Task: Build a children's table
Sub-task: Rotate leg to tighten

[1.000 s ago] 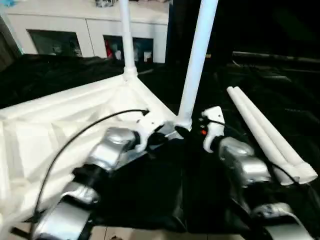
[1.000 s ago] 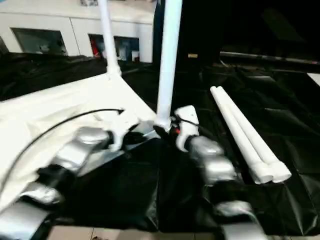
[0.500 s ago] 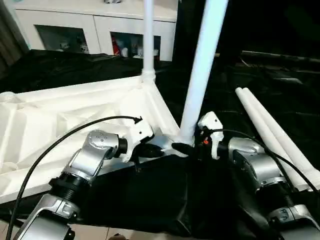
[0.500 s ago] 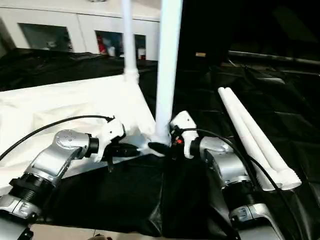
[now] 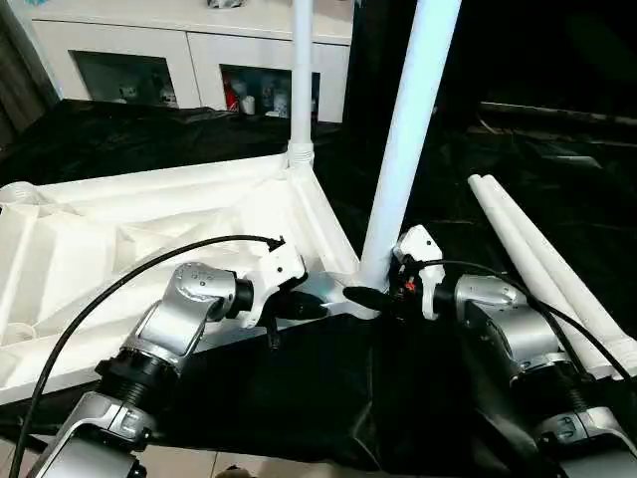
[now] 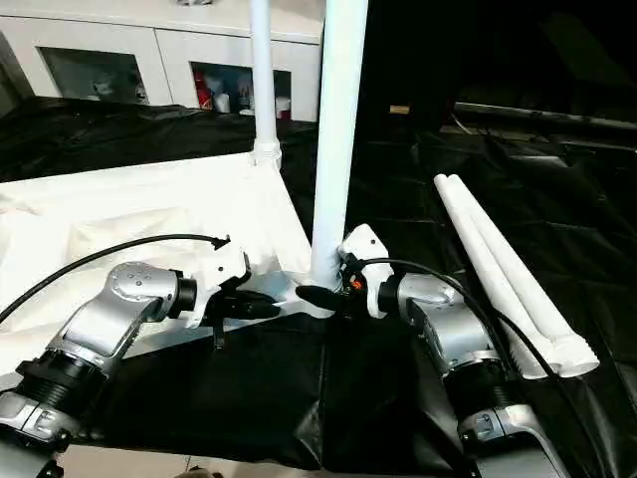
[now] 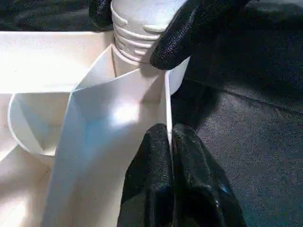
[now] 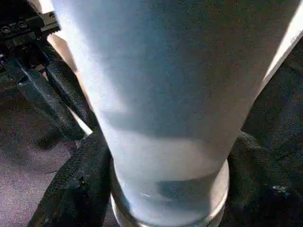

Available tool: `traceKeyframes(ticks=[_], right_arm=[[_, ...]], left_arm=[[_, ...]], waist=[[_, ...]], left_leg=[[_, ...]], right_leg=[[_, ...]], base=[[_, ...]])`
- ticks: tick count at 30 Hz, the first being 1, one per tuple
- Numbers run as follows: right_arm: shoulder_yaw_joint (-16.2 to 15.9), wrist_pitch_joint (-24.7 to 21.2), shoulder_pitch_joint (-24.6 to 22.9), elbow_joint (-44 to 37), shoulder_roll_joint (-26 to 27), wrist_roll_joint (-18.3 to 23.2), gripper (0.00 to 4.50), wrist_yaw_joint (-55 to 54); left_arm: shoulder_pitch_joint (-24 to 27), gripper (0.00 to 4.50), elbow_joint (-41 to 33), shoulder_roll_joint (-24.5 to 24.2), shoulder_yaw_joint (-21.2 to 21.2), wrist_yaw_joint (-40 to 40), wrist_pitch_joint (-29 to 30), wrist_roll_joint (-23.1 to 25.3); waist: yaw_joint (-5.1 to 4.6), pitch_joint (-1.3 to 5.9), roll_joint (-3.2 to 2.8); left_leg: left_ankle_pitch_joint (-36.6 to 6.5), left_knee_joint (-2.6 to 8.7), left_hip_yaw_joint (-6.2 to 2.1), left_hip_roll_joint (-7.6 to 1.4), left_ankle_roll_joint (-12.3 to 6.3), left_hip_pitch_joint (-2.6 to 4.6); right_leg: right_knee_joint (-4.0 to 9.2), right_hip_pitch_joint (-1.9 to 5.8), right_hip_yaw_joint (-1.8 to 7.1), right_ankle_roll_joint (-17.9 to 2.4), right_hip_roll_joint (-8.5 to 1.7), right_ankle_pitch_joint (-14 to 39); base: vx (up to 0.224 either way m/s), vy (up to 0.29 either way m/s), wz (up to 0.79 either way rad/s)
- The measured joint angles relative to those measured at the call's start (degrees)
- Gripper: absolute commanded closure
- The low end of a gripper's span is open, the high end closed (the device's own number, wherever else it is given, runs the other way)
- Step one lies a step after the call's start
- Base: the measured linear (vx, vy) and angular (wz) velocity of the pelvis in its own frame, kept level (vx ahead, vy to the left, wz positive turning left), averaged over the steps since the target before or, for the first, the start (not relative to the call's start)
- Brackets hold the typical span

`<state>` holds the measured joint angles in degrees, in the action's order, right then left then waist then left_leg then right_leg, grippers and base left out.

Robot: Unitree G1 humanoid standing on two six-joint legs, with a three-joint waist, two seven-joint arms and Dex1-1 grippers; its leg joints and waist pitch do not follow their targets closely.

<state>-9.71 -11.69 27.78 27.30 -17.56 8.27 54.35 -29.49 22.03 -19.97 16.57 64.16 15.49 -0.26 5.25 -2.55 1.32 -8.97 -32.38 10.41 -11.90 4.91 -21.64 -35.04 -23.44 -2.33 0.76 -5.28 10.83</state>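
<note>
The children's table top (image 5: 119,249) lies upside down on black cloth, ribbed underside up. One white leg (image 5: 301,80) stands in the far corner socket. A second leg (image 5: 408,149) stands in the near corner socket. My right gripper (image 5: 370,291) is at that leg's base, its black fingers (image 8: 78,184) pressed on either side of the collar. My left gripper (image 7: 170,137) is shut on the thin rim wall of the top, just beside that corner socket (image 7: 142,42).
Two loose white legs (image 5: 542,264) lie side by side on the black cloth (image 5: 299,398) to the right. A white cabinet (image 5: 199,45) with shelves stands behind. A black cable (image 5: 129,284) arcs over my left forearm.
The camera has shifted and steadied. My right gripper's fingers have drawn in against the near leg's base. The left gripper keeps its pinch on the rim.
</note>
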Motion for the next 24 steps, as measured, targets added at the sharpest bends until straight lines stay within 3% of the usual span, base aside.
traceKeyframes(ticks=[7, 14, 17, 20, 24], right_arm=[[1.2, 0.9, -0.7, 1.2, 2.5, 0.0, 1.76, -5.2], [7.9, 1.1, -0.3, 5.0, 10.5, -0.2, 1.76, -26.3], [11.8, 1.9, 3.4, 10.2, 15.5, -0.9, 1.76, -39.4], [13.8, 3.1, 5.7, 13.4, 17.0, -1.2, 1.76, -46.0], [14.1, 3.9, 6.1, 14.1, 17.7, -1.4, 1.76, -48.0]], left_arm=[[0.0, 4.5, 1.0, 0.6, -0.3, -2.5, 0.0, 0.3], [-5.6, 4.5, 9.9, 7.8, -0.6, -12.8, 0.8, 2.9], [-11.2, 4.5, 18.9, 13.3, -1.2, -19.9, 0.8, 3.5], [-13.4, 4.5, 22.7, 16.4, -1.4, -24.1, 0.6, 3.5], [-13.9, 4.5, 23.7, 16.8, -1.7, -24.5, -0.1, 3.6]], waist=[[-0.27, 0.05, -0.09], [-0.32, 0.15, -0.25], [-0.14, 0.1, -0.44], [-0.24, 0.13, -0.52], [-0.17, 0.15, -0.55]], left_leg=[[0.0, -0.05, 0.0, 0.01, 0.0, 0.12], [0.0, -0.07, -0.04, 0.04, 0.01, 0.51], [0.0, -0.08, -0.05, 0.05, 0.01, 0.44], [0.0, -0.09, -0.07, 0.06, 0.01, 0.41], [0.0, 0.04, -0.06, 0.04, 0.01, 0.4]], right_leg=[[-0.03, 0.08, 0.05, 0.0, 0.0, 0.0], [0.02, 0.41, 0.16, 0.0, -0.02, 0.0], [0.06, 0.43, 0.16, 0.1, -0.02, 0.0], [0.11, 0.44, 0.19, 0.1, -0.04, 0.0], [0.09, 0.43, 0.06, 0.0, -0.01, -0.1]], base=[[0.0, 0.0, 0.0], [0.0, 0.0, 0.0], [0.0, 0.0, 0.0], [0.0, 0.0, 0.0], [0.0, 0.0, 0.0]])
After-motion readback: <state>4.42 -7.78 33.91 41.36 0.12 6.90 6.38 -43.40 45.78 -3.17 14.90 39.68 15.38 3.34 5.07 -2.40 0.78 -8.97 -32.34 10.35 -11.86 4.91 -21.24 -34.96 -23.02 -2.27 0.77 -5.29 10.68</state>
